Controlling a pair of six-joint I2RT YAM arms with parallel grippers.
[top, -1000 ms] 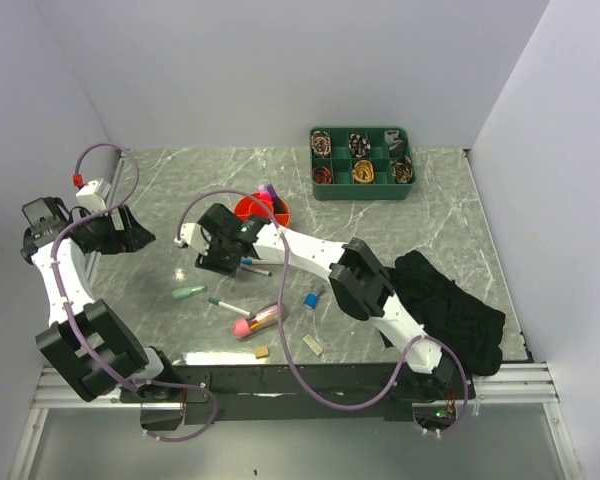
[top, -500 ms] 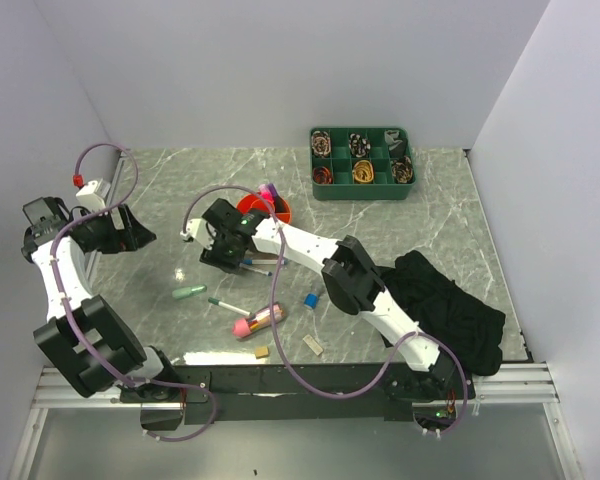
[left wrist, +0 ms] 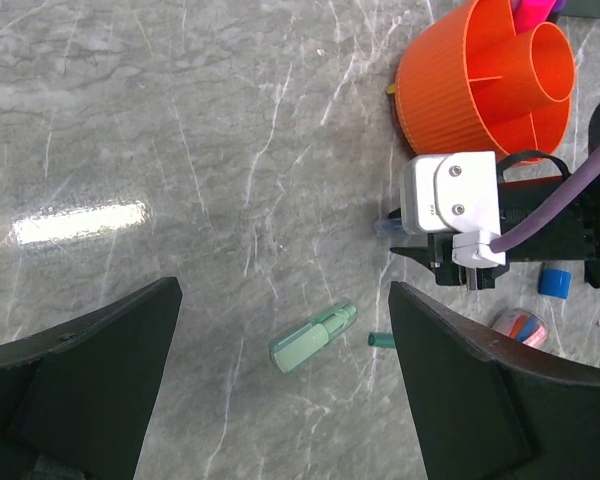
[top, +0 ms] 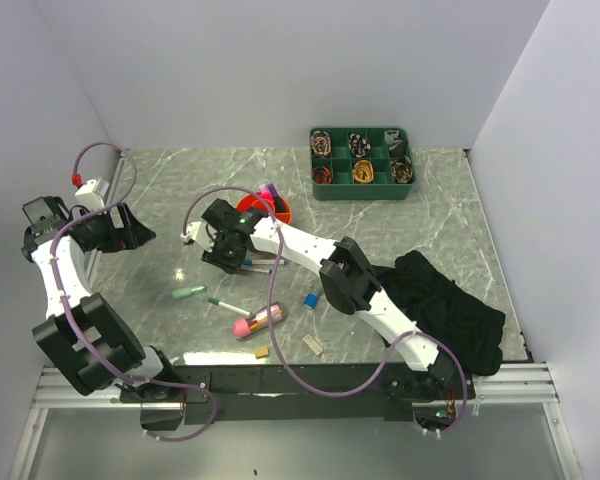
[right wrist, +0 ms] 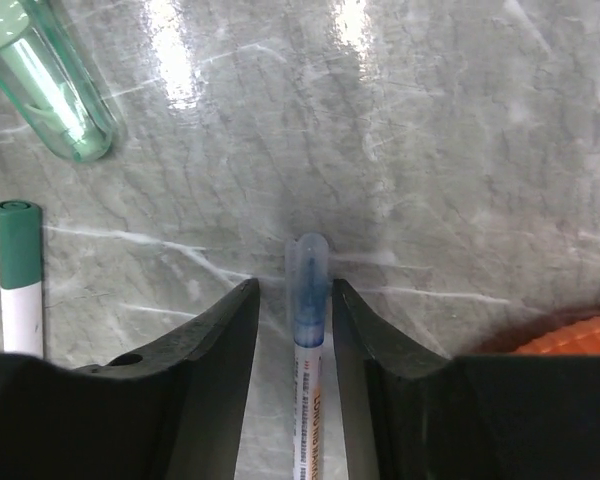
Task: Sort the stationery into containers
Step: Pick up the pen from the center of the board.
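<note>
Right gripper (right wrist: 294, 292) jaws sit narrow astride a blue-capped pen (right wrist: 308, 262), not clamped, beside the orange organiser (left wrist: 450, 90). Left gripper (left wrist: 285, 300) jaws gape wide near the bench (top: 430, 230)'s left edge.

Orange organiser (left wrist: 445, 95) near right claw (right wrist: 294, 288); tabletop (top: 160, 190) leftward free.

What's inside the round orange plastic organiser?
The round orange plastic organiser holds a pink pen in one section; its wall hides the other sections' floors.

Green divided tray (top: 362, 193) sits at the far right of the grey marbled worktop (top: 170, 185), ribbon rolls (top: 364, 172) in its compartments. Black cloth (top: 448, 308) lies crumpled at the near right.
</note>
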